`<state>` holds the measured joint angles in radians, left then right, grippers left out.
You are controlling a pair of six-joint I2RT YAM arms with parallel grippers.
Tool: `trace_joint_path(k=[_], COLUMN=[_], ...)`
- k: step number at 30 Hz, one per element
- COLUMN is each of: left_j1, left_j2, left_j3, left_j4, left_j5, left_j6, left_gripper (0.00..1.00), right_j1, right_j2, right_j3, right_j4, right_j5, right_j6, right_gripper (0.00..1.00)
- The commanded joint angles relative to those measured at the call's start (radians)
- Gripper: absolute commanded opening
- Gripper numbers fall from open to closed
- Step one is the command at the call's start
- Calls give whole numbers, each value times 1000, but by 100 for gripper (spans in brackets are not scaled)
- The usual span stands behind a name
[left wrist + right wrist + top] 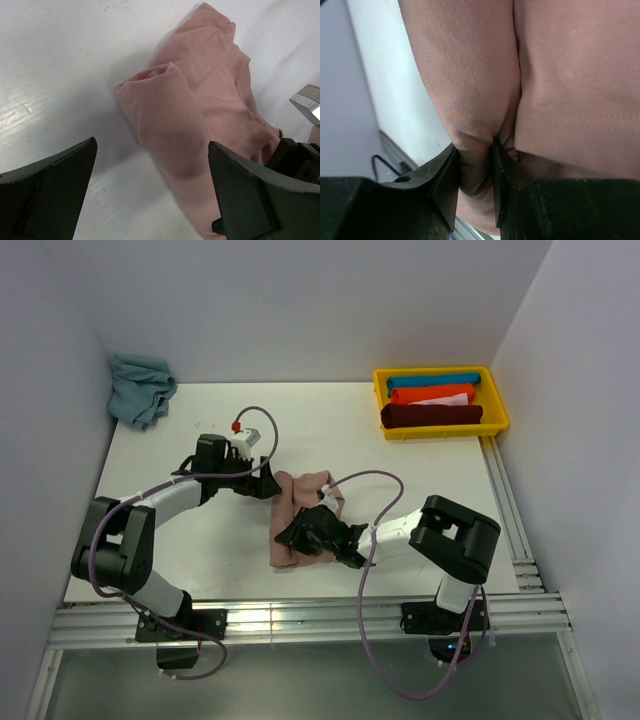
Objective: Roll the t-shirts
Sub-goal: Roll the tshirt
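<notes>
A dusty pink t-shirt (291,502) lies bunched in a long folded strip at the middle of the white table. It takes up the middle of the left wrist view (195,120) and fills the right wrist view (470,75). My right gripper (302,533) is on the shirt's near half and is shut on a fold of pink cloth (476,165). My left gripper (268,483) is at the shirt's far left end, open and empty, with its fingers (45,190) wide apart above the table and the cloth edge. No chest print shows.
A yellow bin (498,405) at the back right holds rolled blue, orange and dark red shirts. A crumpled teal shirt (140,387) lies at the back left. Aluminium rails (300,618) run along the table's near edge and right side.
</notes>
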<state>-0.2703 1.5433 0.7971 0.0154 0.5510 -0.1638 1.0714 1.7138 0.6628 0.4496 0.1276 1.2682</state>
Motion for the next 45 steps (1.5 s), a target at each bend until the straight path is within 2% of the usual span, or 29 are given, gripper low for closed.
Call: trace_joint_path(k=[1,3,7,12,15,19,26,31,37,45], left_j1=[-17,-33,-70,-90,-116,-161,-178,-179,-181,-187], left_j2=[27,50,107,195,225,258,296,298,301,302], left_j3=[54,68,112,162,191,231,246,249,252,255], left_j4=[-6,-12,-38,-89,-138,-190,-219,-224,-230,-235], left_j5=[-22,-78,-187,-270,-337,-413,-439,-445,-445,-445], left_j6=[26,32,30,21,26,37,38,38,35,38], left_gripper=[99,99,98,95,93,93,92,92,92,92], right_j1=[-25,-33,-63,-87,-76,-42,-8,41,104,117], right_j2=[41,52,85,107,81,12,-49,-17,62,219], right_j3=[-28,-46,-133,-166,-106,10,208,385,619,842], right_j4=[167,205,406,459,315,-57,-454,-763,-1026,-1166], right_j5=[-92,-95,-123,-120,-85,24,219,339,478,547], right_j6=[65,86,169,198,162,79,10,-26,-30,-96], right_gripper=[25,25,25,30,37,48,53,58,59,59])
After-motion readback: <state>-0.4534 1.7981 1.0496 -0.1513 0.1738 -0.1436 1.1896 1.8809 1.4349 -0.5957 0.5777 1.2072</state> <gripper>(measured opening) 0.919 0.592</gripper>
